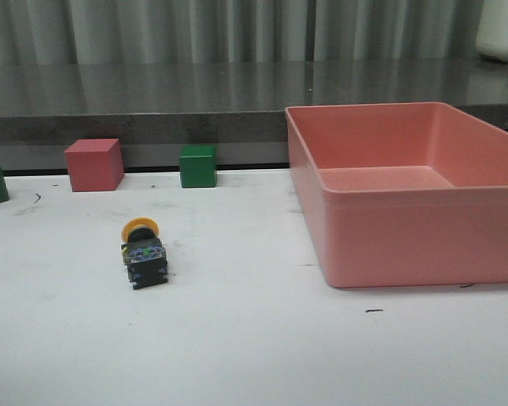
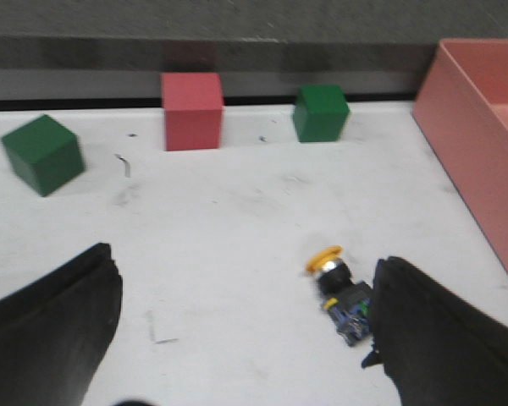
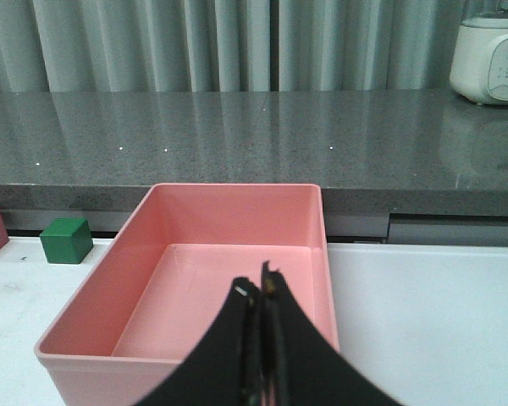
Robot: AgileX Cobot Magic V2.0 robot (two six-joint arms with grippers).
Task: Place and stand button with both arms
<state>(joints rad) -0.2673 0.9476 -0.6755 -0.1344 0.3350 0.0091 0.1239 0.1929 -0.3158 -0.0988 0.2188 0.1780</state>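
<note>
Your target, the small push-button switch with the yellow mushroom cap and dark square base [image 1: 142, 251], lies tipped on its side on the white tabletop [image 1: 237, 338], left of centre and well apart from the big pink plastic bin [image 1: 406, 228] on the right. Its long axis runs near-to-far with a slight slant: the cap points away toward the far edge, where the red cube [image 1: 94, 164] and green cube [image 1: 197, 166] sit, and the base faces the near side.

Your left end effector [image 2: 237, 330] is the nearer one. It hangs released, fingers spread wide, with the button just inside its right-hand finger [image 2: 432, 338], off-centre in the gap. You would probably want to shift it rightward to straddle the button.

Your right end effector [image 3: 261, 292] is clenched on nothing, held back on the near side of the bin, well away from the button.
</note>
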